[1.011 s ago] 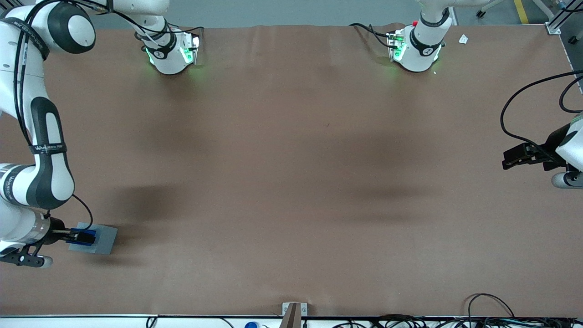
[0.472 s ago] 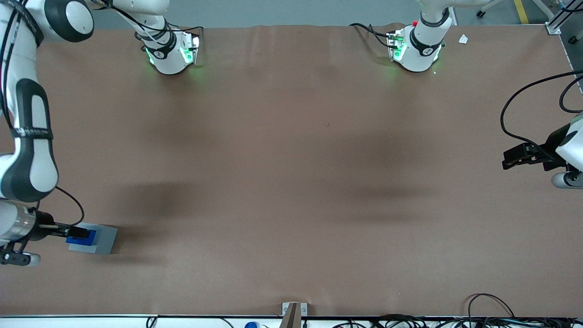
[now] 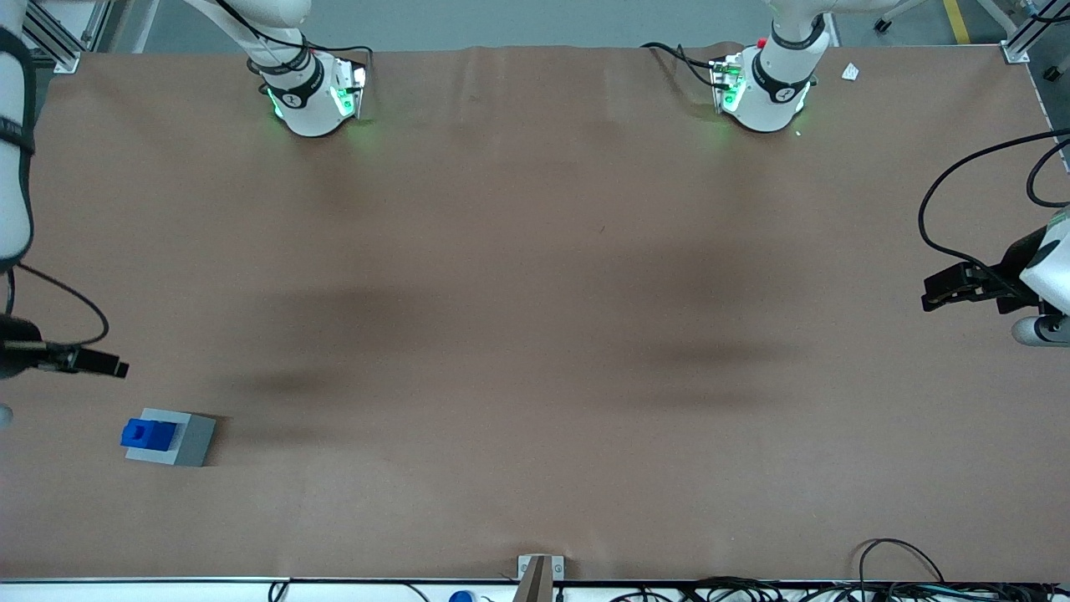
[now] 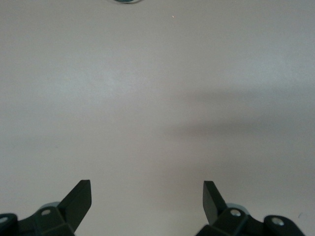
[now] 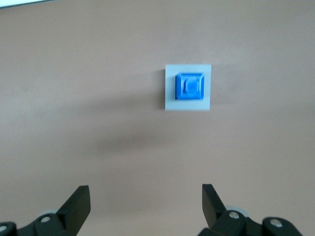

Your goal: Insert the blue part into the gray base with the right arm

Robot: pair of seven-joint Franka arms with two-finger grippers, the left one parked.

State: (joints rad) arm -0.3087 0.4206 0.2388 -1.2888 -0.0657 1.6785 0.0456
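The blue part (image 3: 148,433) sits in the socket of the gray base (image 3: 191,441), which rests on the brown table toward the working arm's end, near the front camera. In the right wrist view the blue part (image 5: 190,87) shows centred in the gray base (image 5: 170,88). My right gripper (image 3: 115,369) hangs high above the table, farther from the front camera than the base and well apart from it. Seen from the wrist, the gripper (image 5: 146,199) is open, with bare table between its fingers.
The two arm bases (image 3: 313,96) (image 3: 765,88) stand along the table's back edge. A small bracket (image 3: 539,573) and cables (image 3: 903,577) lie at the table's front edge. The parked arm's gripper (image 3: 961,288) hovers at its end of the table.
The gripper has let go of the blue part, leaving it in the gray base. It then rose and drew away from the base, farther from the front camera.
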